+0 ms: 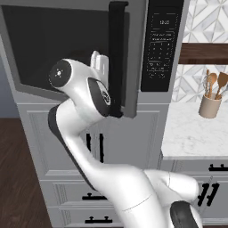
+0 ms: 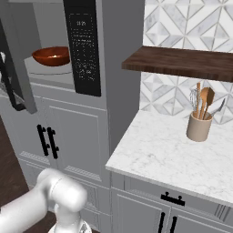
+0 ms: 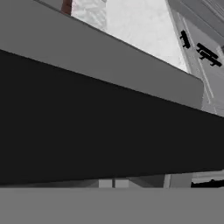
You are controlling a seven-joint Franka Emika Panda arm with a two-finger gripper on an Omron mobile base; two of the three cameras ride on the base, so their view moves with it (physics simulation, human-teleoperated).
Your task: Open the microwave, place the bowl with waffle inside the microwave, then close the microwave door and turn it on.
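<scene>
The microwave [image 1: 133, 53] is built into grey cabinetry, its black keypad panel [image 1: 161, 44] on the right. The microwave door [image 1: 53, 44] stands partly ajar, its black handle strip [image 1: 117, 58] upright at the free edge. In the right base view, the gap beside the door [image 2: 16, 77] reveals the reddish-brown bowl with waffle [image 2: 51, 55] sitting inside the microwave on the turntable. My gripper [image 1: 100, 61] is shut with nothing in it and sits right at the door's outer face beside the handle, its fingertips hidden. The hand view is pressed close to the dark glass [image 3: 109, 131] and grey frame [image 3: 100, 57].
A marble counter [image 2: 164, 154] lies to the right, with a beige utensil cup [image 2: 199, 127] holding wooden spoons near the tiled wall. A dark wooden shelf [image 2: 182, 61] hangs above it. Cabinet doors with black handles [image 1: 95, 148] sit below the microwave.
</scene>
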